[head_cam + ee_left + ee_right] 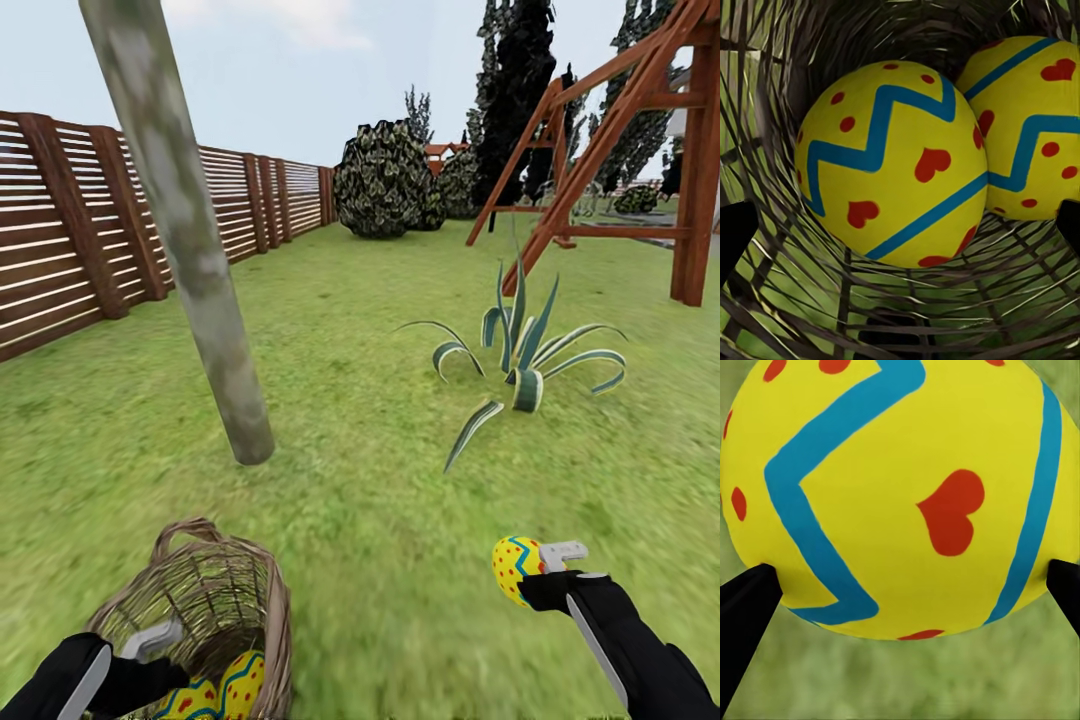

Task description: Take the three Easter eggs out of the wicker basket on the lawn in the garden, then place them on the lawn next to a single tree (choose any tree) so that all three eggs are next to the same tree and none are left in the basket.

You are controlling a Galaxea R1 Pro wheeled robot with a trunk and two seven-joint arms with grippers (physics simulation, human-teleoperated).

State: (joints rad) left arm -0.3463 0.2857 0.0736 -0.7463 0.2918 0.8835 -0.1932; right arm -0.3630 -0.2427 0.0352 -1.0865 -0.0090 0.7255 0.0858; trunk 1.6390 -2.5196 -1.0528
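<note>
Eggs: two [222,690] basketed [272,600], one [516,569] in right hand [545,572].

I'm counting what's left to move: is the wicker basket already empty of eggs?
No. In the left wrist view two Easter eggs lie side by side inside the wicker basket.

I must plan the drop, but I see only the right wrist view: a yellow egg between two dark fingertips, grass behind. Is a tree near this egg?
Observer: Yes. In the head view a pale mottled tree trunk stands on the lawn, ahead and left of the held egg.
Operator: Are other eggs left in the basket?
Observer: Two eggs lie touching inside the wicker basket.
Operator: Where is the left gripper?
Observer: The left gripper reaches into the basket; its fingertips flank the nearer egg, not gripping.
</note>
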